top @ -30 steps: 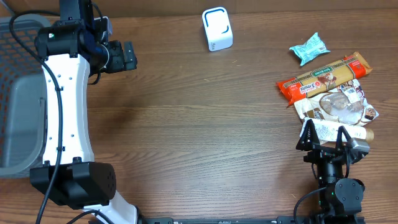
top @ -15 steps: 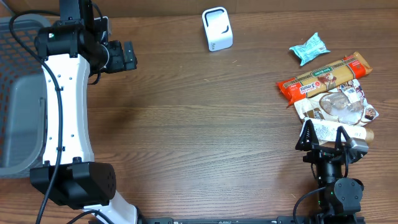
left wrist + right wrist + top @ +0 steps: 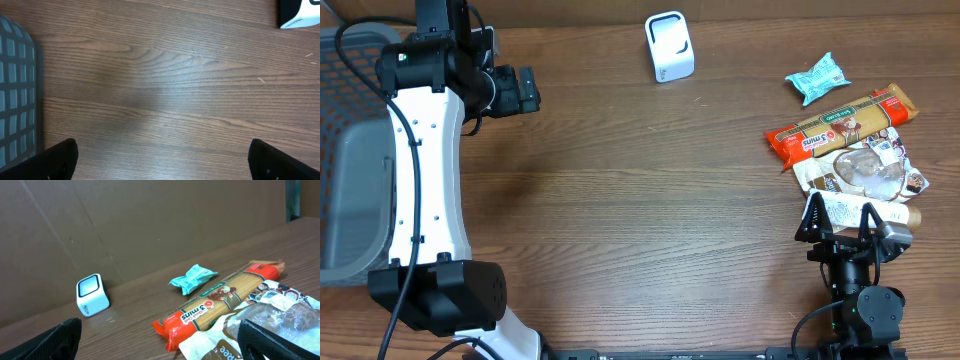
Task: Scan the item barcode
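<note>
Spaghetti pack [image 3: 840,125] lies at the right side of the bench [image 3: 650,210], slanted, among a cluster of groceries: a teal packet [image 3: 817,77] just behind it, a clear bag [image 3: 865,170] touching its near side, and a white-labelled packet [image 3: 850,208] nearest the front edge. The right arm sits low at the front right of the bench, and its right fingers [image 3: 810,222] are spread wide, gripping nothing. From above the white-labelled packet lies between the tips; contact cannot be told. The left arm reaches along the left side toward the rear, with the left fingers [image 3: 528,80] pointing down over bare wood, also wide apart and empty.

The bench is dark brown wood grain. A grey mesh basket [image 3: 350,150] stands at its left edge, and a brown cardboard wall [image 3: 150,220] rises behind it. The white scanner [image 3: 669,47] stands at the rear centre, well apart from the groceries.

The spaghetti pack's red end reads "3 mins"; other print is too small to read
</note>
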Controlling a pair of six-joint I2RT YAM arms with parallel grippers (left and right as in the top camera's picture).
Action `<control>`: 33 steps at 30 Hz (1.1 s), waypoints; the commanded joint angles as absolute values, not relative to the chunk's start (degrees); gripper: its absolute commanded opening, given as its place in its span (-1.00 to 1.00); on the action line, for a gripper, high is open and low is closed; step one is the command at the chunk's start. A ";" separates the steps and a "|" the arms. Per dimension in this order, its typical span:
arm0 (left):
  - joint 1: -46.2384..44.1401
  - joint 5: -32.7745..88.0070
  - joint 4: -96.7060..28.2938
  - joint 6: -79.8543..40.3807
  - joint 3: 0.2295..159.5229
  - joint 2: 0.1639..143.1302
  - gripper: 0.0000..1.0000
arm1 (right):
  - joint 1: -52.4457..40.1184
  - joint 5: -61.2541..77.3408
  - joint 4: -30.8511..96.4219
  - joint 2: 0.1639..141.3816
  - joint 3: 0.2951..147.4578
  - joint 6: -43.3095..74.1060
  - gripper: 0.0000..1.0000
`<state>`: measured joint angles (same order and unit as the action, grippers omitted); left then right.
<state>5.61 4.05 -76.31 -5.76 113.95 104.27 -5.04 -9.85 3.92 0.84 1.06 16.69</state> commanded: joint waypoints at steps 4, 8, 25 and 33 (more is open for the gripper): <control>3.18 4.03 -76.29 -4.86 114.56 93.43 0.99 | -5.56 -9.56 3.51 0.16 0.45 15.86 1.00; 1.63 0.47 -76.58 -3.66 114.56 85.52 0.99 | -5.56 -9.56 3.51 0.16 0.45 15.86 1.00; 1.45 13.21 -21.61 8.32 52.84 42.15 0.99 | -5.56 -9.56 3.51 0.16 0.45 15.86 1.00; -1.34 12.58 6.63 14.66 20.47 25.52 0.99 | -5.56 -9.56 3.51 0.16 0.45 15.86 1.00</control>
